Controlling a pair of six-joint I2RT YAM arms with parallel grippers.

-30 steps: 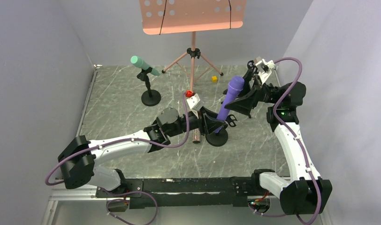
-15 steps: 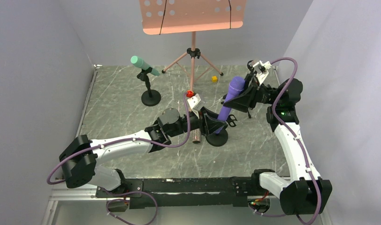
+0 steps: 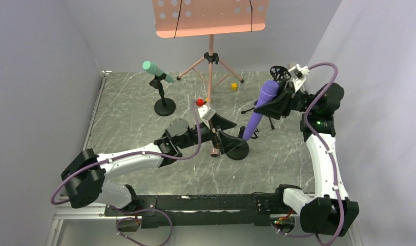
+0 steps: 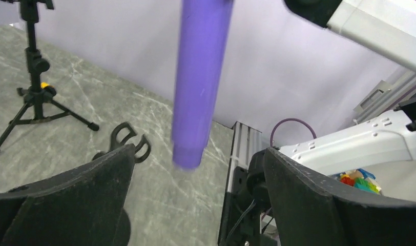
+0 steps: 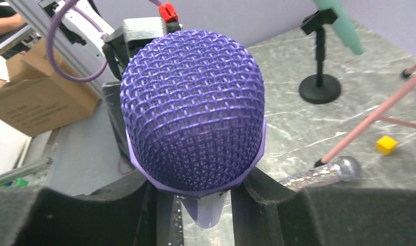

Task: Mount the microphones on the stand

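Now the left gripper [image 3: 229, 134] has sprung wide, leaving the purple microphone [image 3: 257, 115] clamped in the right gripper [image 3: 272, 100].

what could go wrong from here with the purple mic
The right gripper pinches the purple microphone only near its head, so the long body hanging free may swing or slip. The open left gripper flanks its tail and may knock it. The glittery microphone lying below may get rolled.

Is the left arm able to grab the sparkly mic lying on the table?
Probably yes. The left claw is open and empty, and the sparkly mic lies well below it, though it may need to back up a little.
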